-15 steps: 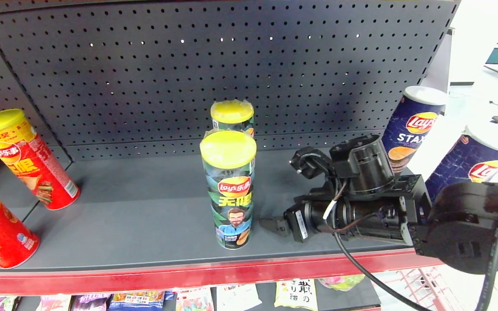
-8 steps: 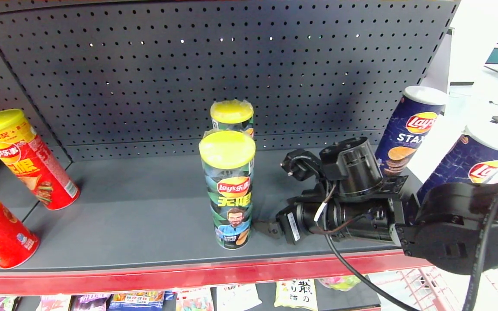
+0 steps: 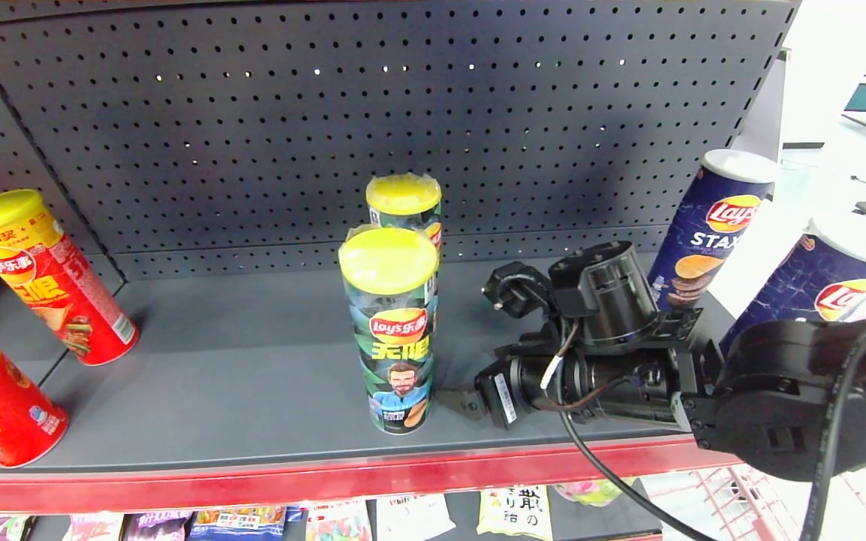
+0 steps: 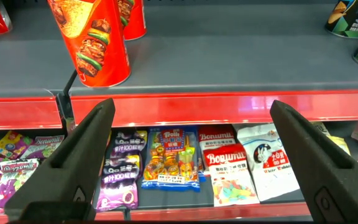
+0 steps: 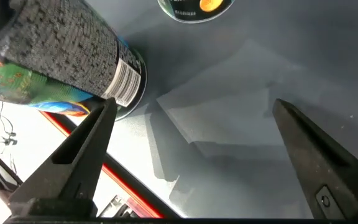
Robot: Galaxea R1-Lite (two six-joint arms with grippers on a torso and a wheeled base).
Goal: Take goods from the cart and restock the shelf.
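Grey shelf (image 3: 252, 361), pegboard (image 3: 403, 113) behind | green can (image 3: 399, 353) near red front edge | both jaws wide, empty

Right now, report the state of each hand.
Left hand: open, holding nothing.
Right hand: open, holding nothing, beside the green cylindrical chip can with a yellow lid.

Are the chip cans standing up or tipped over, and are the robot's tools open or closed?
Front green can: upright, lid on.
Back green can: upright, lid on.
Red can: upright, lid on.
Blue can: upright, lid on.
Right tool: open, empty, beside the front green can.
Left tool: open, empty.
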